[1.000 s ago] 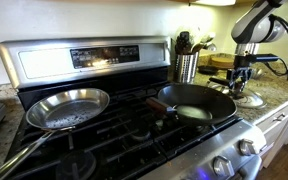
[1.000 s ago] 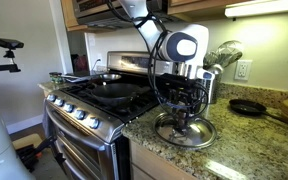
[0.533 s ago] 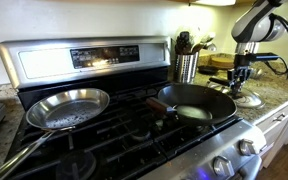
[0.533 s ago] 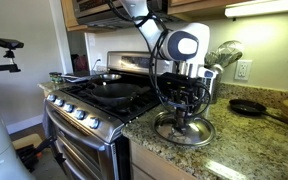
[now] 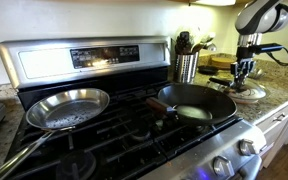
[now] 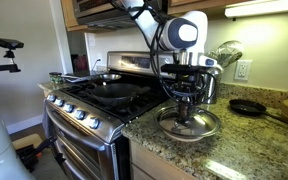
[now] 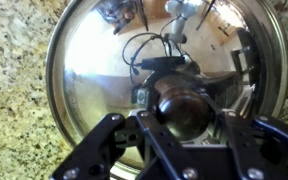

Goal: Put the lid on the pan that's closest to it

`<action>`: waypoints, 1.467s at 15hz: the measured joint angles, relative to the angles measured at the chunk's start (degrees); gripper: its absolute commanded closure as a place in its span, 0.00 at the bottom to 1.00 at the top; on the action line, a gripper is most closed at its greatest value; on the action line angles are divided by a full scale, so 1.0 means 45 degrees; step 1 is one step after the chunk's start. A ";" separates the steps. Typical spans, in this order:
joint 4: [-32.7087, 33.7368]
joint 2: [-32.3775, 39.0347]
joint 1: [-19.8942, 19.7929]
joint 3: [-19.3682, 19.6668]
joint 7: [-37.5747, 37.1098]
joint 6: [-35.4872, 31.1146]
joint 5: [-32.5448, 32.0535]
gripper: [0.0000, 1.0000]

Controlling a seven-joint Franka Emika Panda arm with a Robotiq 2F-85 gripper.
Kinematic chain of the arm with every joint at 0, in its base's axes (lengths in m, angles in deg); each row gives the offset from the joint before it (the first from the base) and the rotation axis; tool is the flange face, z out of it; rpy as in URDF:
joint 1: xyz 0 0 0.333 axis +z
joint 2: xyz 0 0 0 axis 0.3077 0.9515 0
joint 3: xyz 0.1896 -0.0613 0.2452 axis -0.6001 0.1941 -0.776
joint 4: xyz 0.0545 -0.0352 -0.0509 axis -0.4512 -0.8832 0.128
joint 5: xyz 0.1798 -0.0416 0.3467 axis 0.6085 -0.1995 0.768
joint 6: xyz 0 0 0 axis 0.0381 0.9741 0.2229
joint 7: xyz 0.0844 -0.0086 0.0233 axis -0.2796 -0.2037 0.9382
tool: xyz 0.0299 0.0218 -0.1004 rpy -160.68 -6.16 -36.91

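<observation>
The steel lid [image 7: 94,60] with its shiny metal rim fills the wrist view, and its dark knob [image 7: 180,100] sits clamped between my fingers. My gripper [image 7: 182,112] is shut on that knob. In both exterior views the lid [image 5: 248,92] [image 6: 189,123] hangs level just above the granite counter beside the stove, under the gripper [image 5: 246,74] [image 6: 187,100]. The black pan [image 5: 196,103] rests on the nearest burner, its handle pointing left and away from the lid.
A shiny silver pan [image 5: 69,108] lies on the stove's far burner. A metal utensil holder [image 5: 187,66] and a tan board [image 5: 222,60] stand behind the lid. A small black skillet [image 6: 249,106] lies on the counter [image 6: 246,150].
The jaws closed on the lid's knob, and the gripper then rose a little, lifting the lid off the counter.
</observation>
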 measured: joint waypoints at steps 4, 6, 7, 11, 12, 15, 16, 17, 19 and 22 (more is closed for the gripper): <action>-0.0244 -0.1510 0.0083 -0.0049 0.0001 0.0616 -0.0353 0.80; -0.0442 -0.2381 0.0112 -0.0100 0.0013 0.0868 -0.0392 0.80; -0.0552 -0.2787 0.0126 -0.0132 0.0026 0.0932 -0.0393 0.80; -0.1176 -0.4420 0.0298 -0.0264 0.0196 0.1075 -0.0377 0.80; -0.1342 -0.4804 0.0384 -0.0307 0.0274 0.1106 -0.0371 0.80; -0.1857 -0.5825 0.0742 -0.0523 0.0425 0.1204 -0.0343 0.80; -0.2028 -0.6112 0.0910 -0.0621 0.0454 0.1224 -0.0334 0.80; -0.2202 -0.6356 0.1093 -0.0735 0.0462 0.1232 -0.0318 0.80; -0.2522 -0.6713 0.1536 -0.1009 0.0509 0.1251 -0.0277 0.80; -0.2832 -0.6855 0.2290 -0.1521 0.0576 0.1255 -0.0089 0.80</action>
